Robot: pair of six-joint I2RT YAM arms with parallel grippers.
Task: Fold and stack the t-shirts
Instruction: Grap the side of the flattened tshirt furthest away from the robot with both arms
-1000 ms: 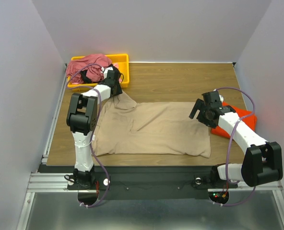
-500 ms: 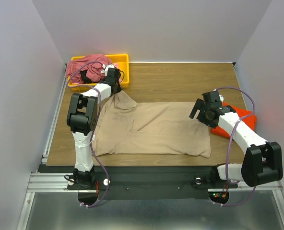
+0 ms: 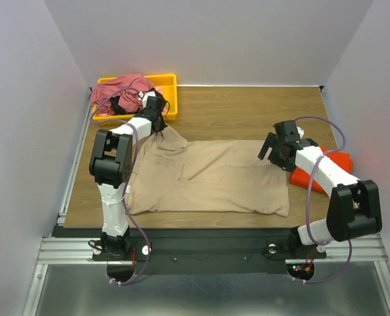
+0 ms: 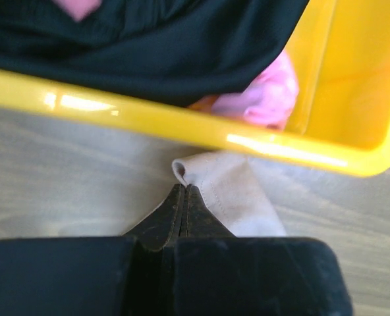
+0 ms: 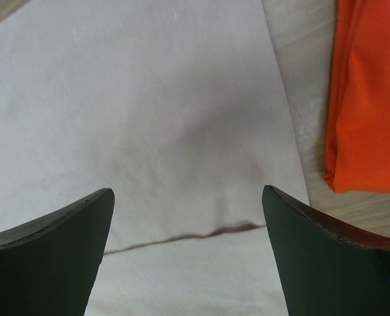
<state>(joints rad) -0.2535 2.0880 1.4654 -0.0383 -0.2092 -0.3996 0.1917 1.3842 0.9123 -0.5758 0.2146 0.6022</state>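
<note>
A tan t-shirt (image 3: 215, 174) lies spread across the middle of the table. Its far left sleeve corner (image 4: 231, 191) is pinched in my left gripper (image 3: 161, 122), whose jaws are shut on the hem right in front of the yellow bin (image 4: 182, 125). My right gripper (image 3: 269, 153) hovers open over the tan shirt's right part (image 5: 149, 99), with nothing between its fingers. A folded orange-red t-shirt (image 3: 340, 159) lies just right of it, also seen as orange cloth (image 5: 369, 99). A rose-red t-shirt (image 3: 126, 84) and a black t-shirt (image 4: 149, 46) fill the bin.
The yellow bin (image 3: 170, 80) stands at the far left corner, close behind my left gripper. Bare wood (image 3: 248, 112) runs along the back of the table. Grey walls close in the left, right and far sides.
My left gripper has closed on the tan shirt's sleeve corner. The right arm has shifted slightly back and left over the shirt's right edge, still open.
</note>
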